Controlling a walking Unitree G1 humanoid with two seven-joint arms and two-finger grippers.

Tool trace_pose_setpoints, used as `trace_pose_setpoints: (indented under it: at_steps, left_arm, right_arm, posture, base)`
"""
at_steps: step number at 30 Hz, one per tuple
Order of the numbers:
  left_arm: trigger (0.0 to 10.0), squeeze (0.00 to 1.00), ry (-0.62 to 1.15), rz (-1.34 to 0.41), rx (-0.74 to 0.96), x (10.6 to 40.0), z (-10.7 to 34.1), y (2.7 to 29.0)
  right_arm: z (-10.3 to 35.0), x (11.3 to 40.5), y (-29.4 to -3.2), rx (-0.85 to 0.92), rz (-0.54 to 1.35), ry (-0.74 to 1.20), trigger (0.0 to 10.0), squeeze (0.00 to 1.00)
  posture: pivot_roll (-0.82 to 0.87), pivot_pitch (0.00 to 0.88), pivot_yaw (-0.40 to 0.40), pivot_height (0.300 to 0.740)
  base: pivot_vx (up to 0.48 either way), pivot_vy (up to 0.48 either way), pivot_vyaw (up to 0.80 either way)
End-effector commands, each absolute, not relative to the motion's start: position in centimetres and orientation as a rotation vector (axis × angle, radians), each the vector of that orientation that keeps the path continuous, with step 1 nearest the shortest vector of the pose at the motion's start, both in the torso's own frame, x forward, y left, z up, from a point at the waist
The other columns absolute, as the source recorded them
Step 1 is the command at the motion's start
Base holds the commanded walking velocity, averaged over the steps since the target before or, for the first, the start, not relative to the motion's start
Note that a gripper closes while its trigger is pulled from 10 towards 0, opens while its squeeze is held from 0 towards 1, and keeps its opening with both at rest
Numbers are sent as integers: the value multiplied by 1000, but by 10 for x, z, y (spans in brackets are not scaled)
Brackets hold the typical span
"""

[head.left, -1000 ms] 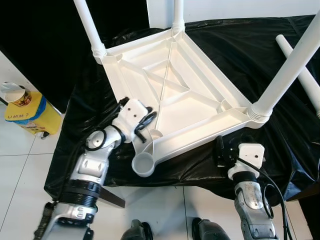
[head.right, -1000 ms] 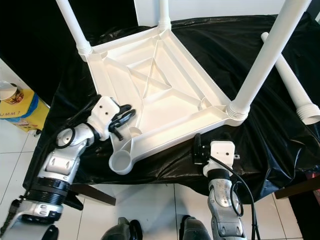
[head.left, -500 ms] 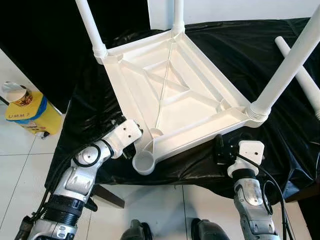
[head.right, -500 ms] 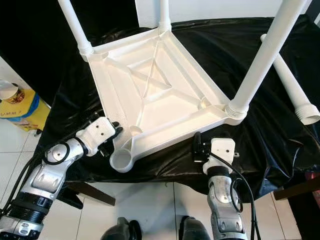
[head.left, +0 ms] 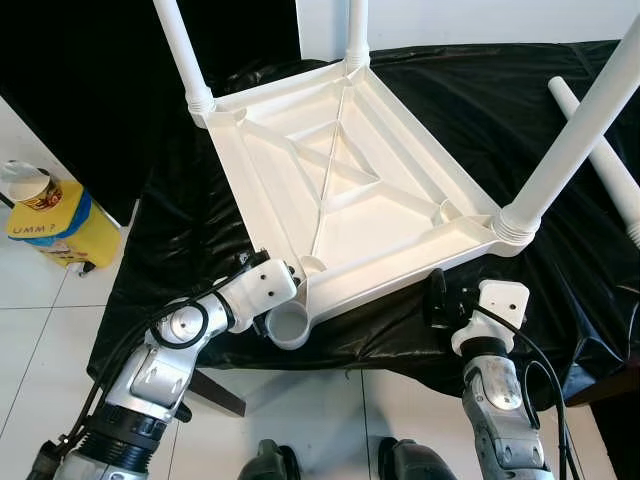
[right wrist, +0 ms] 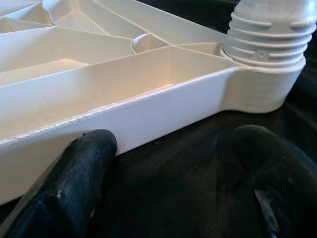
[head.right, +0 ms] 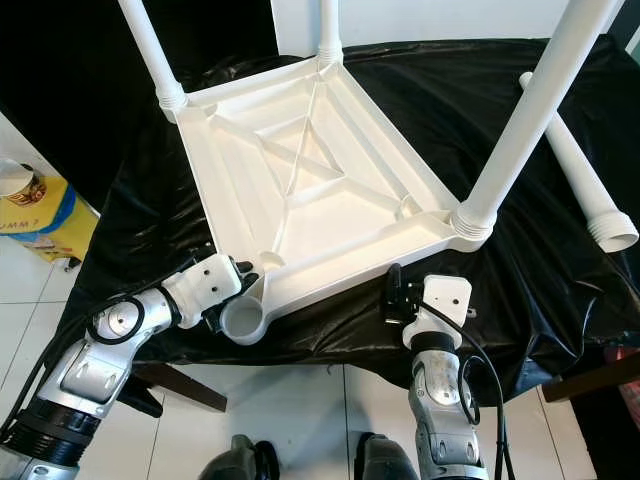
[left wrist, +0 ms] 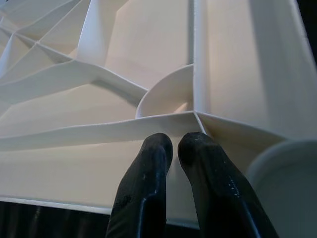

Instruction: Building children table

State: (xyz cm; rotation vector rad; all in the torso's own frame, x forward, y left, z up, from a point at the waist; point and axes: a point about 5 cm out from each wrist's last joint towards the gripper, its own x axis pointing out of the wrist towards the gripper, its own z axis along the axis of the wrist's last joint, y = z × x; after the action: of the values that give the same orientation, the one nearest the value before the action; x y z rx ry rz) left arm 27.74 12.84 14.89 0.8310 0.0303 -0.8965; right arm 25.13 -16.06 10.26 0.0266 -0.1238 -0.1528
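left end effector (left wrist: pixel 173 144) closed beside upturned table (head.left: pixel 340 190) corner socket (head.left: pixel 289 325).

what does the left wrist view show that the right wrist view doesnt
Left wrist view: the left gripper, fingers closed together, at the table's rim beside the empty leg socket. Right wrist view: the right gripper, fingers spread apart over the black cover, and the ribbed base of a fitted leg. Both: the ribbed underside of the upturned white table top.
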Motion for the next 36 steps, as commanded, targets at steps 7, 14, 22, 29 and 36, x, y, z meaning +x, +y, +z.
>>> trace_pose_setpoints:
  at_steps: [7,14,22,29,36]
  left_arm:
    - [10000,0,71,-1215,719,240,129,93]
    - [10000,0,28,-1305,587,227,129,65]
    - [10000,0,-21,-1289,486,235,134,38]
    - [10000,0,-116,-1149,353,258,150,7]
    - [10000,0,-183,-940,179,283,170,17]
  right_arm:
    - [106,262,-157,11,-20,-138,10000,0]
    - [107,279,-154,-14,128,-156,10000,0]
    - [106,299,-146,-7,204,-156,10000,0]
    - [103,315,-156,-19,62,-137,10000,0]
    - [103,313,-186,-6,-227,-161,10000,0]
  posture:
    - [43,148,26,740]
    - [50,148,28,740]
    - [55,146,28,740]
    - [55,142,21,740]
    - [55,144,25,740]
  base:
    - [0,0,0]
    - [0,0,0]
    - [0,0,0]
    - [0,0,0]
    - [0,0,0]
